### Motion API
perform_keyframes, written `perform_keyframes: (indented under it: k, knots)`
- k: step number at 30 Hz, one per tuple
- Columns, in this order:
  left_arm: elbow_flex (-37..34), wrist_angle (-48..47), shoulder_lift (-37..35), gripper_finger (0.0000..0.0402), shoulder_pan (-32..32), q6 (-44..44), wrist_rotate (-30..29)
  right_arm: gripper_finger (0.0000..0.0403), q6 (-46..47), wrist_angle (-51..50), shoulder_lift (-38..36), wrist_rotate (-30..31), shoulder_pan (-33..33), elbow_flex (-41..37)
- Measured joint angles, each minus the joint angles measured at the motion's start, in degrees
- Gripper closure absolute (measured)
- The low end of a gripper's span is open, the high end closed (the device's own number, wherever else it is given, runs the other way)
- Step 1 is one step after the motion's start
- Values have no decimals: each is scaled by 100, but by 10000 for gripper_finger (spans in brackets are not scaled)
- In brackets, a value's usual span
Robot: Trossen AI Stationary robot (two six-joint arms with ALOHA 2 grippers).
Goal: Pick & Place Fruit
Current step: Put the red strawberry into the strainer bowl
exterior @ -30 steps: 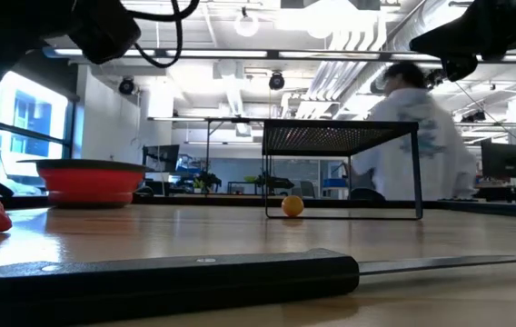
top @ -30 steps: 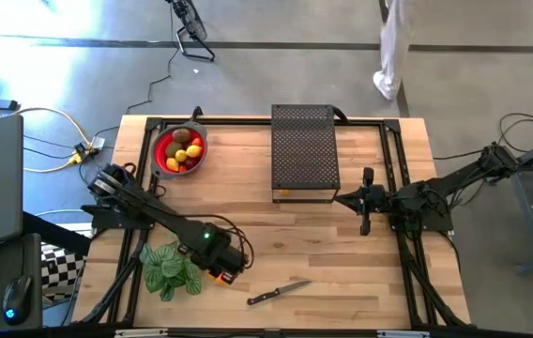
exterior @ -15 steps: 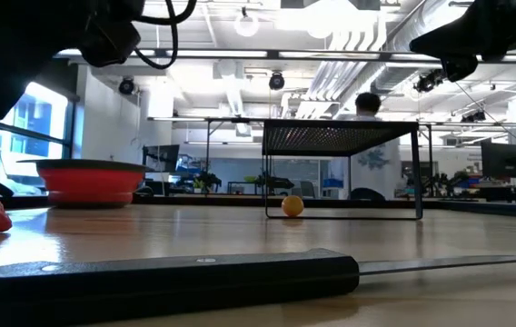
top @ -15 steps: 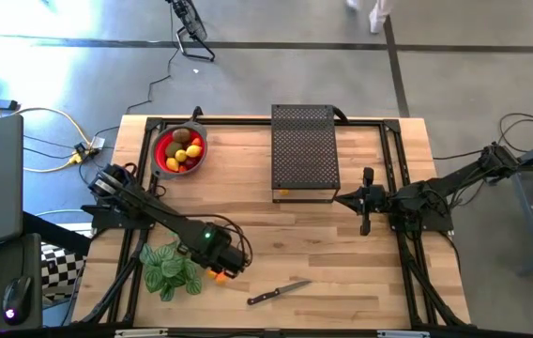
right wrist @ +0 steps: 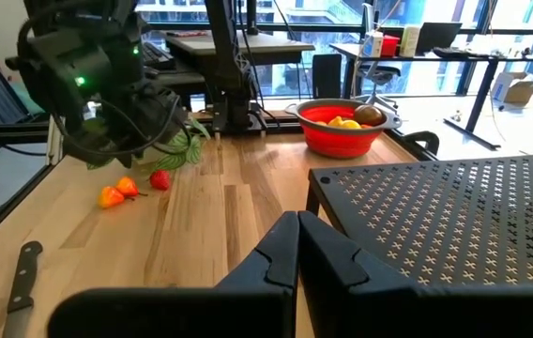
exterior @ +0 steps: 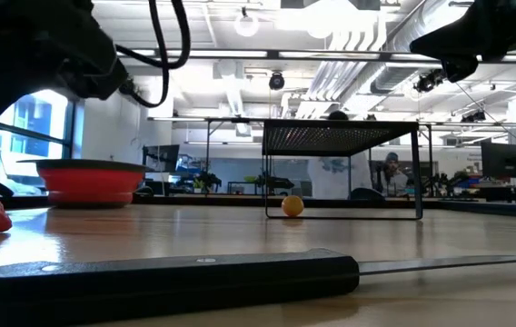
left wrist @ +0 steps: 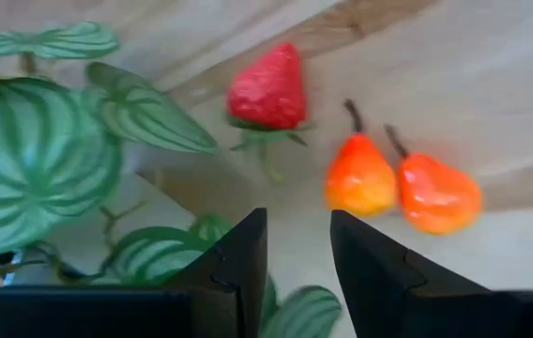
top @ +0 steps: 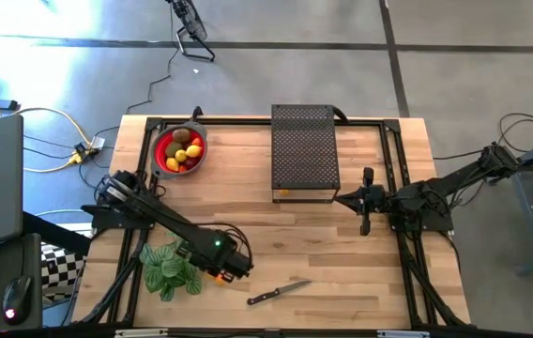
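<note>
Two orange pears (left wrist: 400, 188) and a strawberry (left wrist: 267, 87) lie loose on the table (top: 342, 253) beside the leafy plant (top: 170, 268), near the front-left edge. Left gripper (left wrist: 296, 246) hovers over them, fingers narrowly parted, holding nothing. Right gripper (right wrist: 296, 246) is closed, parked by the mesh rack (top: 304, 152). Open wood mid-table. Red bowl (top: 180, 150) holds more fruit; knife (top: 279, 293) is nearby.

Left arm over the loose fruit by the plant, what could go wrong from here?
1. The left gripper has its jaws open with nothing between them, over the leafy plant; closing here could snag a leaf instead of fruit.
2. The two orange pears lie touching; grasping one may nudge the other away.
3. The strawberry sits close to the leaves, so an approach could push it under them.
4. The knife lies nearby; a low sweep could knock it.
</note>
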Motion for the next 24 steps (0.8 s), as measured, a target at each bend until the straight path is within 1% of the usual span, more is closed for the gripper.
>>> perform_keyframes:
  k: [5, 13, 24]
  knots:
    - [-2, -190, 44, 287, -1, 5, -27, 400, 1, -2, 1, 0, -1, 0]
    - [0, -126, 69, 287, -28, -116, -158, 400, 1, -6, 1, 0, -1, 0]
    - [0, -96, 239, 287, -77, -148, -165, 400, 2, -9, 2, 0, -1, 0]
